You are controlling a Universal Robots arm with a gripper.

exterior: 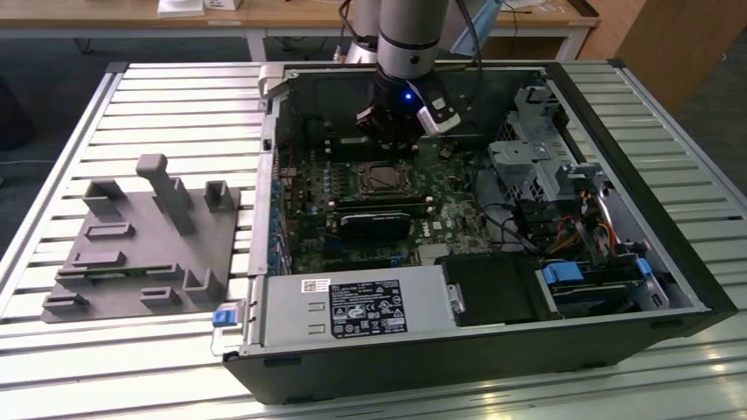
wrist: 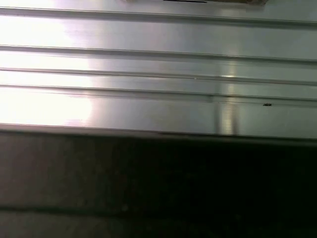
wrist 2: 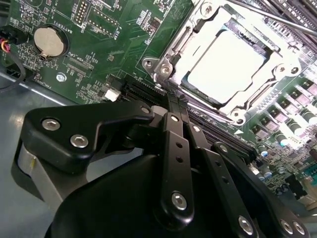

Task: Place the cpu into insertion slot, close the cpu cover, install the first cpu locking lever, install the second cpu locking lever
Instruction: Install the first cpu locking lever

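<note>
The cpu (wrist 2: 225, 67) lies flat in the insertion slot (exterior: 380, 178), its pale silver face up. The silvery cpu cover (wrist 2: 184, 47) lies down around it as a frame. A thin metal lever rod (wrist 2: 277, 15) runs along one side of the socket, and another bright rod (wrist 2: 208, 110) runs along the side nearest my fingers. My gripper (wrist 2: 173, 101) is shut, its two black fingers pressed together, with the tips just beside a corner of the socket frame. In the exterior view the gripper (exterior: 389, 147) hangs inside the open computer case, just behind the socket.
A black rectangular module (exterior: 373, 223) lies in front of the socket. The power supply (exterior: 350, 311) and drive cage (exterior: 537, 166) crowd the case. A coin battery (wrist 2: 48, 40) sits on the green board. A grey fixture block (exterior: 140, 245) stands on the slatted table (wrist: 158, 74).
</note>
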